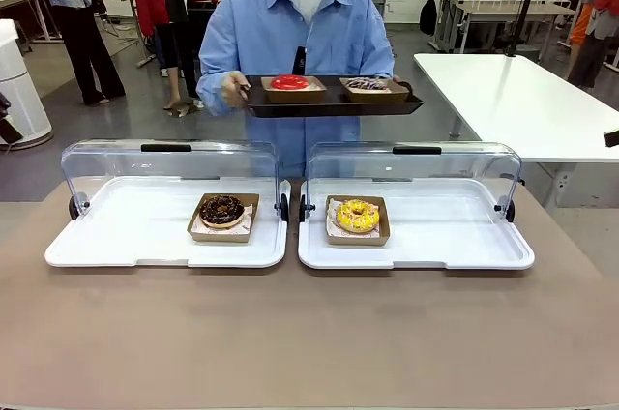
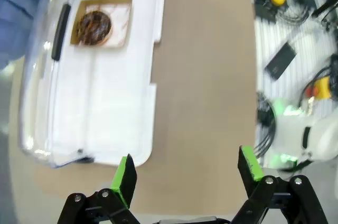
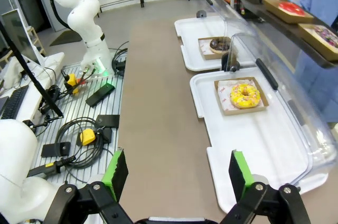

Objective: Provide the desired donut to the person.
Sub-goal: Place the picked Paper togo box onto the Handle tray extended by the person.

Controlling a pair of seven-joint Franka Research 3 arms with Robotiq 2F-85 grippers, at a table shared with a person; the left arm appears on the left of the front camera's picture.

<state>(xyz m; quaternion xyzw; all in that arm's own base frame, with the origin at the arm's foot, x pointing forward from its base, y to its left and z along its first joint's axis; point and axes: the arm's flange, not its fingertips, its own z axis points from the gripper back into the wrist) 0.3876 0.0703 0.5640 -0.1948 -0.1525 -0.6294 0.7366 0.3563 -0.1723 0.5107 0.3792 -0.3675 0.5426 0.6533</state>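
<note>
Donuts: chocolate [image 1: 222,210], yellow [image 1: 358,216] in trays | left hand [image 2: 185,174] wide open, empty | right hand [image 3: 177,174] wide open, empty

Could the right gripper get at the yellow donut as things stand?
Probably yes: the right gripper is open, the clear lid is swung back, and the yellow donut lies uncovered in its paper tray.

two lidded trays [image 1: 164,246] [image 1: 416,250] lie side by side, a donut [image 1: 221,210] [image 1: 357,216] in each; behind, the person [image 1: 295,33] holds a tray [image 1: 334,103] bearing seemingly two more.
</note>
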